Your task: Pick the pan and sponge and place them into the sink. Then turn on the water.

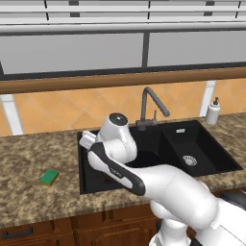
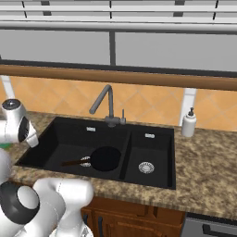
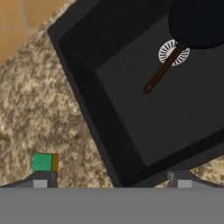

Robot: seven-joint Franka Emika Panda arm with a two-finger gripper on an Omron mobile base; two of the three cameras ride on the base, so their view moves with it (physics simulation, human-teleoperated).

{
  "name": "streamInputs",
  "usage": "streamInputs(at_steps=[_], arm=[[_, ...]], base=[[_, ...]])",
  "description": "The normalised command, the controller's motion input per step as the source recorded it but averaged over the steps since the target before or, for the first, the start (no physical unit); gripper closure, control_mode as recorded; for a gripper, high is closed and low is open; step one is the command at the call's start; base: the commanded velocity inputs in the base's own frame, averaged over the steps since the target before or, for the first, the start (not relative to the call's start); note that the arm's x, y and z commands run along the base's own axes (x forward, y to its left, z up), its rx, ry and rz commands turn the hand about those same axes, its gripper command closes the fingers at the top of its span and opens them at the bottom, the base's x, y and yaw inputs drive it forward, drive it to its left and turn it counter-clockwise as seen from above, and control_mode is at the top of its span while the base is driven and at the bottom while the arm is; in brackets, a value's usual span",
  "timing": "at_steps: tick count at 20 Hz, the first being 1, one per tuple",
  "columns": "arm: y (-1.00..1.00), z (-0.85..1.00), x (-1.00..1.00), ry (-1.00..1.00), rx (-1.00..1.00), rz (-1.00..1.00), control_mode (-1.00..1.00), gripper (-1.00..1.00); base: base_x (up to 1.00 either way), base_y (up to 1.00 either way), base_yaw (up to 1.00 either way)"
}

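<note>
A black frying pan point(image 2: 105, 158) lies in the larger basin of the double sink point(image 2: 69, 129), wooden handle over the drain; a soap dispenser point(image 2: 188, 123) stands on the granite counter point(image 2: 208, 162).

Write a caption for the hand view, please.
Open gripper above the sink: pan in the basin, sponge on the counter.

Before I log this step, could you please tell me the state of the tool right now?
Tool: open, holding nothing, above the left edge of the black rectangular double-basin sink.
</note>
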Motion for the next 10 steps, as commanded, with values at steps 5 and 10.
streamInputs(at_steps=[5, 10], arm=[[0.55, -0.01, 0.19, 0.01, -0.09, 0.07, -1.00, -1.00], [0.55, -0.10, 0.16, 0.00, -0.06, 0.09, -1.00, -1.00]], base=[[0.00, 0.00, 0.00], [0.00, 0.00, 0.00]])
